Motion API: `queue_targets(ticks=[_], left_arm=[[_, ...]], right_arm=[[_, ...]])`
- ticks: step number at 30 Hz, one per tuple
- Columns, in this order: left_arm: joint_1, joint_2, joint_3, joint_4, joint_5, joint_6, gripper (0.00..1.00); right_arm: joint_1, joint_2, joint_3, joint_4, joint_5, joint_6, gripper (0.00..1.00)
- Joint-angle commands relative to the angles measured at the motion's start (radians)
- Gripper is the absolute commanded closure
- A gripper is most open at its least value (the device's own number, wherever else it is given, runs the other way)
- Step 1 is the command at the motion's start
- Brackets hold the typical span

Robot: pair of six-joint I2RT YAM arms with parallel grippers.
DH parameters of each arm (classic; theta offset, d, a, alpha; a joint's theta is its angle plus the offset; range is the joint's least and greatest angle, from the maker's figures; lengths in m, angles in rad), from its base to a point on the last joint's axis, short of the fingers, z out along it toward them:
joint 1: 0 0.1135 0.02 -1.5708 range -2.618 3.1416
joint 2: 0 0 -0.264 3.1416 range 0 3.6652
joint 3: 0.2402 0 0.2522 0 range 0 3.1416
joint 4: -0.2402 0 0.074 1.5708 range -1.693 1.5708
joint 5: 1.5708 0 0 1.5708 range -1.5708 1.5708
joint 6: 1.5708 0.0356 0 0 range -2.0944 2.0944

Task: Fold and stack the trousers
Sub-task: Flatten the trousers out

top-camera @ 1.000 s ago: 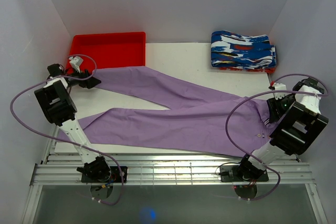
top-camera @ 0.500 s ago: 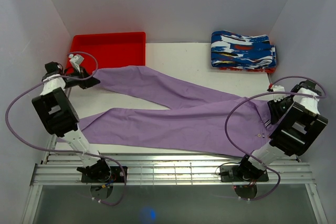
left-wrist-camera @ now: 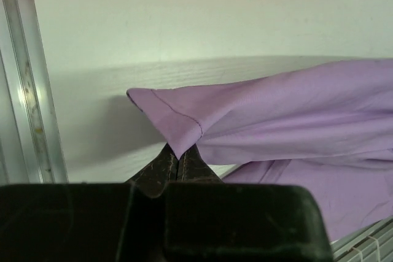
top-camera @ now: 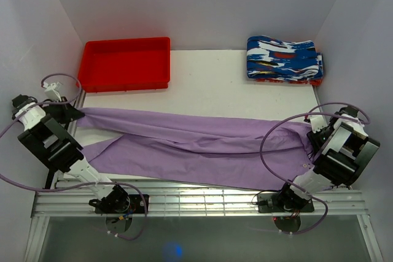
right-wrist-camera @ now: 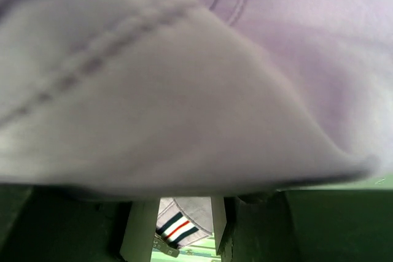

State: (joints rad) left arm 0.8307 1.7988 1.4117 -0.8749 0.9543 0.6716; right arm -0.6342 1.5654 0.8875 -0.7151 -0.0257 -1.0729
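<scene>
The lilac trousers [top-camera: 196, 145] lie stretched across the white board, waist to the right and legs to the left. The upper leg lies partly over the lower one. My left gripper [top-camera: 72, 113] is at the left edge, shut on that leg's hem corner [left-wrist-camera: 178, 162], and the leg [left-wrist-camera: 295, 108] trails off to the right. My right gripper [top-camera: 312, 132] is at the waistband on the right. In the right wrist view the cloth [right-wrist-camera: 184, 90] bulges over the jaws. A striped tag [right-wrist-camera: 178, 226] shows in the gap between the fingers, and whether they pinch the cloth is hidden.
A red tray [top-camera: 126, 62] sits at the back left. A stack of blue-white-red patterned folded garments [top-camera: 284, 59] is at the back right. Aluminium rails [top-camera: 202, 197] run along the near edge, and one [left-wrist-camera: 27, 90] runs beside the left gripper. Walls close in on both sides.
My left gripper shut on the upper leg's hem and dragged it from beside the red tray toward the near left, laying that leg against the other. The right jaws narrowed at the waistband.
</scene>
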Motion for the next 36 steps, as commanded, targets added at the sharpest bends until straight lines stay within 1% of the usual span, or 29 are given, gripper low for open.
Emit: queue_targets(ticks=[1, 4, 7, 8, 10, 11, 12, 13, 14, 15, 16, 18, 19, 21, 22, 24, 25, 29, 33, 36], left_arm=[[0.051, 0.094, -0.023, 0.037, -0.126, 0.004, 1.0], [0.074, 0.135, -0.045, 0.096, -0.178, -0.015, 1.0], [0.076, 0.16, -0.063, 0.106, -0.206, -0.01, 1.0], [0.076, 0.171, -0.065, 0.096, -0.201, -0.003, 1.0], [0.074, 0.172, -0.082, 0.09, -0.195, 0.04, 1.0], [0.074, 0.162, -0.089, 0.09, -0.193, 0.054, 1.0], [0.071, 0.157, -0.105, 0.09, -0.198, 0.077, 1.0], [0.07, 0.151, -0.111, 0.09, -0.201, 0.088, 1.0], [0.067, 0.145, -0.117, 0.09, -0.2, 0.097, 1.0], [0.065, 0.131, -0.126, 0.09, -0.201, 0.114, 1.0], [0.056, 0.126, -0.134, 0.09, -0.206, 0.124, 1.0], [0.051, 0.11, -0.145, 0.091, -0.212, 0.141, 1.0], [0.047, 0.105, -0.154, 0.093, -0.212, 0.151, 1.0], [0.047, 0.097, -0.161, 0.097, -0.215, 0.154, 1.0], [0.047, 0.096, -0.164, 0.1, -0.218, 0.155, 1.0], [0.047, 0.096, -0.165, 0.099, -0.221, 0.157, 1.0], [0.047, 0.094, -0.165, 0.096, -0.223, 0.158, 1.0], [0.047, 0.088, -0.158, 0.08, -0.226, 0.174, 1.0], [0.047, 0.089, -0.148, 0.079, -0.235, 0.172, 1.0], [0.047, 0.094, -0.145, 0.08, -0.238, 0.169, 1.0]], right_arm=[[-0.009, 0.012, 0.031, 0.005, 0.044, -0.044, 0.61], [-0.009, -0.004, 0.077, -0.033, 0.036, -0.074, 0.61], [-0.007, 0.005, 0.132, -0.113, 0.052, -0.113, 0.51], [-0.012, 0.008, 0.161, -0.192, 0.002, -0.122, 0.45], [-0.022, 0.004, 0.305, -0.286, -0.104, -0.151, 0.38], [-0.027, 0.001, 0.365, -0.331, -0.217, -0.153, 0.33], [-0.025, 0.008, 0.496, -0.41, -0.279, -0.151, 0.32], [-0.022, 0.021, 0.571, -0.441, -0.328, -0.097, 0.3], [-0.012, 0.034, 0.647, -0.466, -0.421, -0.06, 0.29], [-0.002, 0.077, 0.779, -0.495, -0.456, -0.015, 0.28], [0.01, 0.102, 0.832, -0.5, -0.494, 0.073, 0.29], [0.06, 0.175, 0.904, -0.472, -0.491, 0.154, 0.3], [0.077, 0.201, 0.939, -0.456, -0.456, 0.213, 0.34], [0.131, 0.255, 0.933, -0.399, -0.396, 0.261, 0.37], [0.146, 0.274, 0.909, -0.355, -0.338, 0.271, 0.37], [0.188, 0.32, 0.877, -0.337, -0.287, 0.252, 0.37], [0.195, 0.335, 0.861, -0.34, -0.248, 0.236, 0.36], [0.217, 0.367, 0.748, -0.354, -0.194, 0.096, 0.33], [0.22, 0.341, 0.619, -0.392, -0.177, -0.025, 0.3], [0.225, 0.308, 0.533, -0.408, -0.152, -0.073, 0.29]])
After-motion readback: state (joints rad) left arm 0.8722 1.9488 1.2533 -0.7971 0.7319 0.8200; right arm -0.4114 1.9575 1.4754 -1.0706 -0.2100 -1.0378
